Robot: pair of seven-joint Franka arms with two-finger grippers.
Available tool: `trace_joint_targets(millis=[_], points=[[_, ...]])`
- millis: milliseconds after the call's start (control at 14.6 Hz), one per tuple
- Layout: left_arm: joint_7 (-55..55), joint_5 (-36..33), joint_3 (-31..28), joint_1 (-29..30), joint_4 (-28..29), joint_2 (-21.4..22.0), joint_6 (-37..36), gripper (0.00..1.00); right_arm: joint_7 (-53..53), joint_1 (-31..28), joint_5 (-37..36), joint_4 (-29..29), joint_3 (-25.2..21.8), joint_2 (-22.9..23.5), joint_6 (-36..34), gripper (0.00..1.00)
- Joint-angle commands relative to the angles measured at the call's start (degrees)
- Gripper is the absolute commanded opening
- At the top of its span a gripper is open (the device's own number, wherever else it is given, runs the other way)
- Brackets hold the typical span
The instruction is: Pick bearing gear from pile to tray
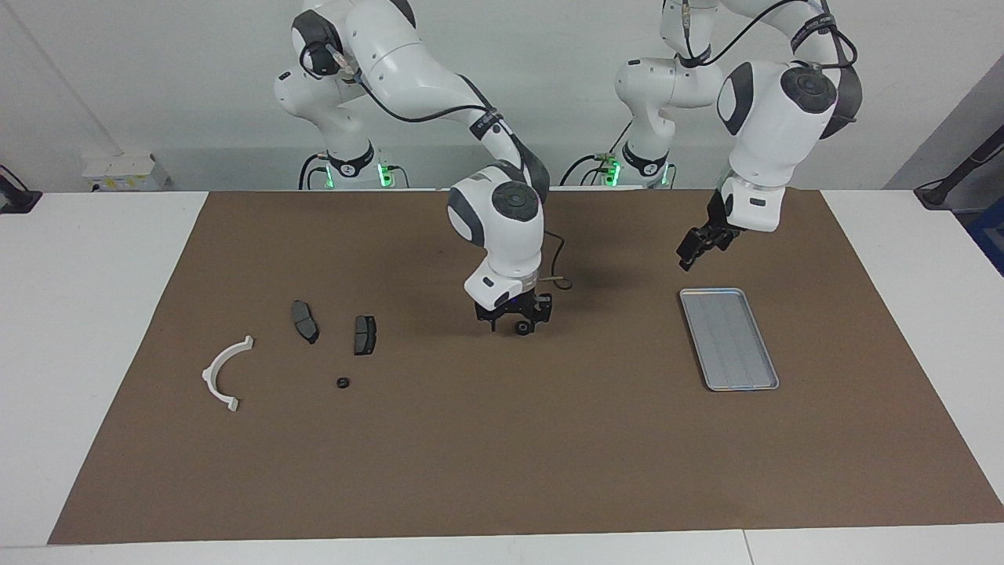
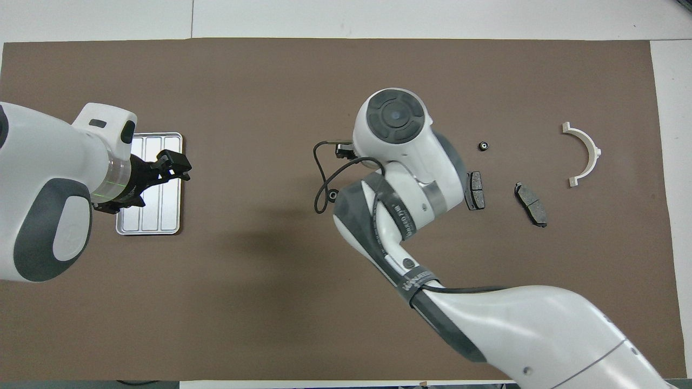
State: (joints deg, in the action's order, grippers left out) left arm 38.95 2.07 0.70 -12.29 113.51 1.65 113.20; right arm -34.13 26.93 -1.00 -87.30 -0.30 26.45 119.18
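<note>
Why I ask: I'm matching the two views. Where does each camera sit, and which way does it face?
Facing view: high across the table, looking back at the robots; both arms show, cut off at the top, right tool low over the mat's middle, left tool raised near the tray.
Overhead view: high above the robots' end, looking forward and steeply down; the right arm enters from below, the left arm from the left, the right wrist hiding its tool.
Shared: tray, brake pads, white bracket, half a turn apart.

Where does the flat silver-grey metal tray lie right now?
The flat silver-grey metal tray lies on the brown mat toward the left arm's end of the table, with the left gripper raised near it.
</note>
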Motion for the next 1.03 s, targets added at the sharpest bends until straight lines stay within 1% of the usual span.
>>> trace_joint_targets(millis=[0, 137, 274, 480, 549, 617, 686, 823, 960], points=[[7.2, 0.4, -0.8, -5.0, -4.7, -5.4, 1.6, 1.00, 9.4, -7.4, 0.6, -0.8, 1.0, -2.9, -1.5, 0.78], [11.5, 0.4, -0.8, -8.1, -6.3, -8.0, 4.4, 1.00, 17.0, -12.3, 2.5, 0.5, 0.9, -3.1, -1.8, 0.78], [14.6, 0.3, -0.9, -11.8, -9.4, -12.2, 4.7, 1.00, 24.5, -16.6, 2.5, 0.6, 0.9, -2.9, -1.5, 0.78], [21.3, 0.0, -1.0, -17.2, -14.5, -19.5, 4.7, 1.00, 31.6, -19.9, 2.6, -0.4, 0.8, -2.7, -1.0, 0.78], [23.9, -0.1, -1.1, -20.1, -16.7, -22.8, 4.8, 1.00, 32.4, -20.6, 2.6, -1.3, 0.8, -2.9, -1.0, 0.78], [25.3, -0.6, -1.2, -21.6, -18.3, -24.6, 4.9, 1.00, 32.9, -21.1, 2.6, -2.2, 0.8, -3.1, -1.0, 0.78], [25.9, -1.0, -1.0, -22.2, -18.2, -25.0, 5.6, 1.00, 33.9, -21.4, 2.6, -3.2, 0.8, -3.1, -0.9, 0.77], [30.1, -1.0, -1.2, -26.4, -18.2, -27.5, 9.6, 1.00, 34.2, -21.4, 2.6, -5.2, 0.8, -3.1, 0.0, 0.77], [30.4, -0.8, -1.2, -26.6, -18.2, -28.1, 11.6, 1.00, 34.0, -21.2, 2.6, -6.4, 0.8, -2.6, 1.8, 0.77]])
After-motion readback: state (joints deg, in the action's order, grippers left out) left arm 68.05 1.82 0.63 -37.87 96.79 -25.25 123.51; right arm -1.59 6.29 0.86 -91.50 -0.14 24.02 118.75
